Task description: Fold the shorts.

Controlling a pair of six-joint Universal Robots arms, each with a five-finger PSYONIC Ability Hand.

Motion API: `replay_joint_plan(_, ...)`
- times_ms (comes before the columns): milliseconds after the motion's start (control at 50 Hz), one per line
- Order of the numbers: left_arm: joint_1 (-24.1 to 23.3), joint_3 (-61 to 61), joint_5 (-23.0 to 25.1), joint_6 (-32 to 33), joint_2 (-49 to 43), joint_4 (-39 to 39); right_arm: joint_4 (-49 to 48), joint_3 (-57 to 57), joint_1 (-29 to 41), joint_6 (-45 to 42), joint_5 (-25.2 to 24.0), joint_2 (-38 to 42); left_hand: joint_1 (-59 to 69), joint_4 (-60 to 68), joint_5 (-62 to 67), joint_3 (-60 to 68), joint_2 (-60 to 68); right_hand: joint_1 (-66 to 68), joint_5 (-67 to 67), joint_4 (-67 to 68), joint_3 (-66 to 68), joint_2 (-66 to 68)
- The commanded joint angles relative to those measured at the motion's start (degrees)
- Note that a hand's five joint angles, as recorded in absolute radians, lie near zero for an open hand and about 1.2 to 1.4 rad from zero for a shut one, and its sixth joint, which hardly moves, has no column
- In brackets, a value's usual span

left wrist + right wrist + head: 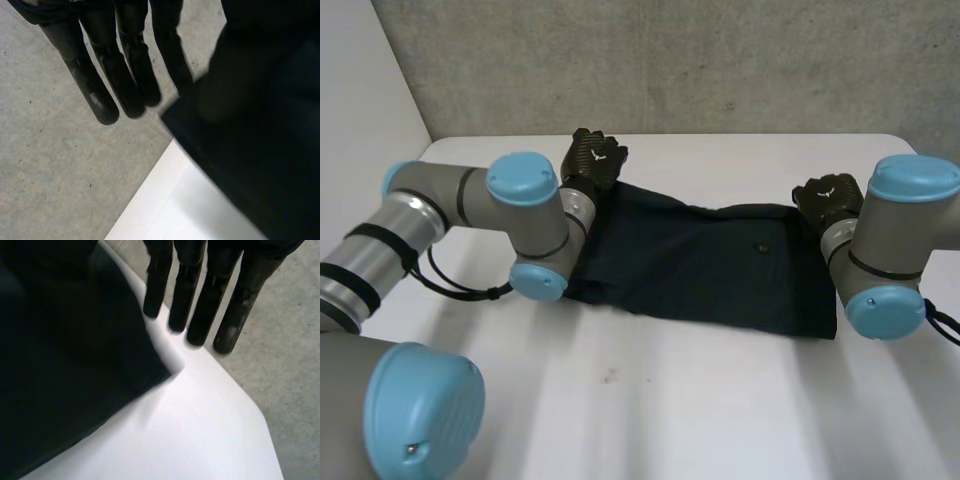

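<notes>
Shorts (700, 262), dark navy, are held up over the far half of the white table (650, 400), with the 2 hands at their 2 far corners. The left hand (592, 160) sits at the far left corner, its grey arm (470, 200) reaching in over the table. In the left wrist view, the left hand (130, 50) has its fingers (107, 95) straight and side by side, reaching past the table (200, 210) edge over grey concrete (60, 165). The corner of the shorts (260, 150) is just beside the fingertips, and no finger curls round it. A dark bulge on the cloth may be the thumb, but the view is too dim to say.

The right hand (828, 197) is at the far right corner. In its own wrist view, the right hand (200, 290) also has straight fingers (227, 325), slightly spread. The shorts' corner (65, 365) hangs near the fingertips, above the table (200, 430).
</notes>
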Motion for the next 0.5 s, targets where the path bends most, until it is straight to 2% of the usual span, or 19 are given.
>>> replay_joint_plan(20, -2.44, -2.5, -0.12, -2.98, -0.46, 2.15, -3.17, 3.34, -0.71, 3.22, -0.28, -3.4, -48.58, -52.19, -49.27, -51.87, -52.19, -25.24, -36.27, -35.82, -35.8, -35.21)
replay_joint_plan(80, -2.97, -6.02, 0.05, -3.24, 1.81, 1.71, -2.29, 7.46, -0.79, 7.08, -0.54, -9.97, -48.25, -51.85, -48.94, -51.53, -51.86, -25.24, -36.27, -35.82, -35.8, -35.21)
replay_joint_plan(160, -2.8, -16.64, 0.23, -3.42, 11.48, 0.83, 2.52, 13.43, -1.58, 9.55, -2.03, -15.69, -47.91, -51.51, -48.6, -51.2, -51.52, -25.24, -36.27, -35.82, -35.8, -35.21)
replay_joint_plan(240, -2.18, -32.53, 0.84, -3.51, 23.32, 1.27, 10.07, 18.97, -3.08, 11.48, -5.28, -19.04, -47.91, -51.51, -48.6, -51.2, -51.52, -25.24, -36.27, -35.82, -35.8, -35.21)
replay_joint_plan(320, -1.39, -43.52, 0.84, -4.12, 30.46, 1.88, 13.7, 24.08, -4.3, 15.6, -8.97, -20.37, -48.08, -51.68, -48.77, -51.36, -51.69, -23.81, -34.84, -34.4, -34.38, -33.79)
replay_joint_plan(500, -0.07, -59.02, 0.93, -8.43, 37.95, 6.01, 5.19, 28.75, -5.36, 17.64, -10.65, -18.36, -47.24, -50.84, -47.93, -50.53, -50.85, -17.09, -28.12, -27.68, -27.65, -27.06)
